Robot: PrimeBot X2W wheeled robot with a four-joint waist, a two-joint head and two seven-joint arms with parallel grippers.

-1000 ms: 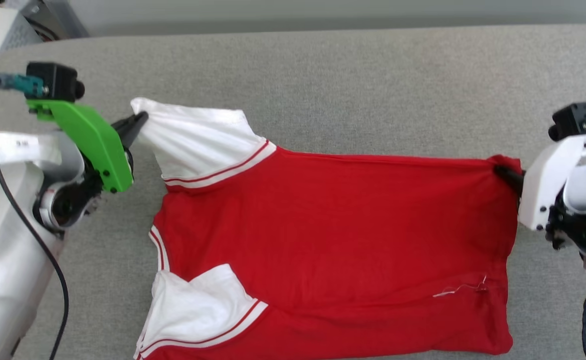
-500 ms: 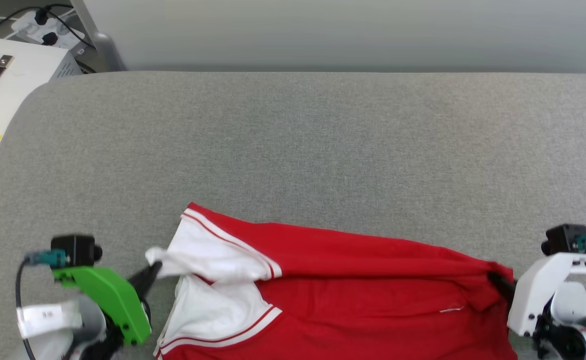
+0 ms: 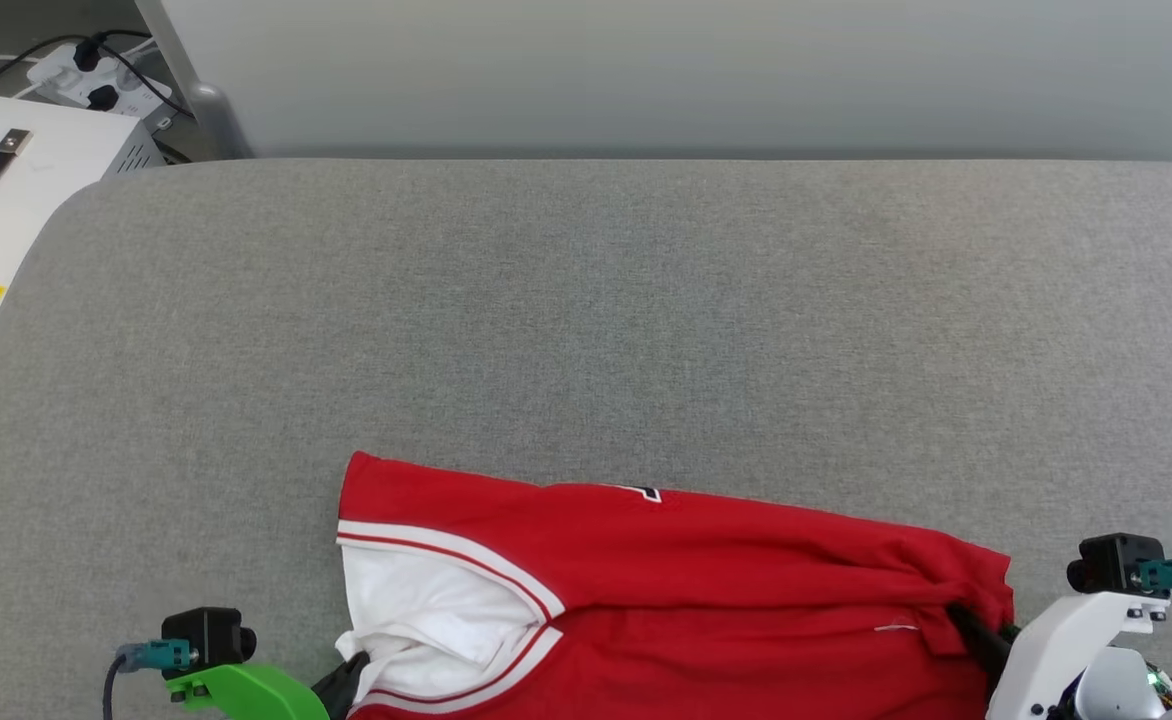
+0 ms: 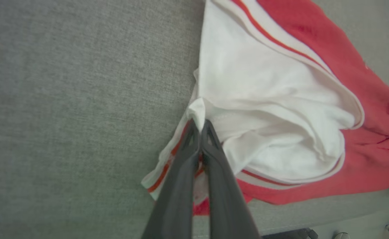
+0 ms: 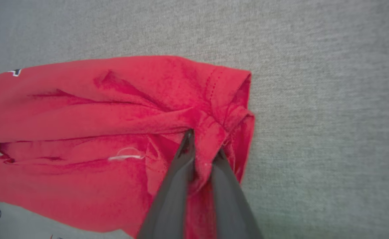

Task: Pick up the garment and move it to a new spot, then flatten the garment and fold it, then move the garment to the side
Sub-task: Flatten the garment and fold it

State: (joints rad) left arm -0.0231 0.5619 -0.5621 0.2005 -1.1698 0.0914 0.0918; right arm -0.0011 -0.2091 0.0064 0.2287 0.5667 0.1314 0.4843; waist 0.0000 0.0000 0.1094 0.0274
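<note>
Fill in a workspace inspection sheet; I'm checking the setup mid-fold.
surface: grey fabric-covered table.
job's things: red garment doubled over near the front edge, white sleeve at its left end.
clutter: nothing seen.
grippers: left gripper shut on the sleeve's edge; right gripper pinching the red hem.
cables: black leads at a power strip, far left.
surroundings: white box left of the table; pale wall behind.

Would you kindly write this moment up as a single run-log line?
stage: fold | garment: doubled over on grey surface | left gripper: shut on white sleeve | right gripper: shut on red hem
</note>
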